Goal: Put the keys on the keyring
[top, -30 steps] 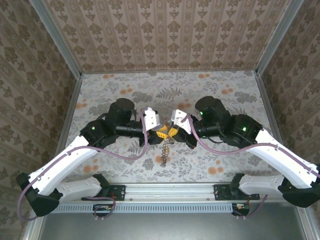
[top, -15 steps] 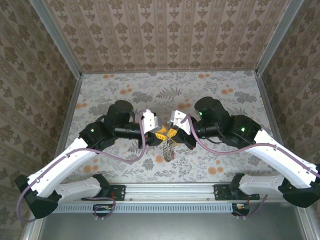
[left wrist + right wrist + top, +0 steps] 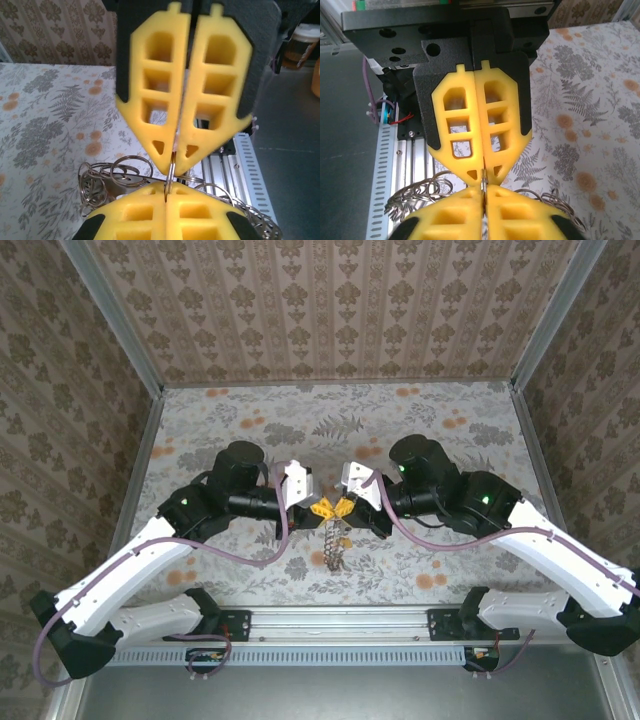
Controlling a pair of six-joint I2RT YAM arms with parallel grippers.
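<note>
Both grippers had yellow plastic fingers, each a flat lattice with rectangular cut-outs and a pointed tip, mounted on matte black bodies. The arms were white with purple cables.

The keyring was a floppy bunch of thin grey-silver wire loops, shiny and overlapping like a chain. In the top view it hung down from the point where the two sets of fingertips met, above the middle of the floral tablecloth, its lower end near the cloth. I couldn't tell whether it touched.

The left gripper was closed, jaws pressed flat together and pinching one thin wire loop of the keyring at the tips. The right gripper faced it tip to tip, jaws also together, with the same wire running up between them. The two pairs of tips were almost touching.

In the wrist views the rest of the loops fanned out to both sides just beside and under the fingertips. A ridged aluminium rail ran along the near table edge.
</note>
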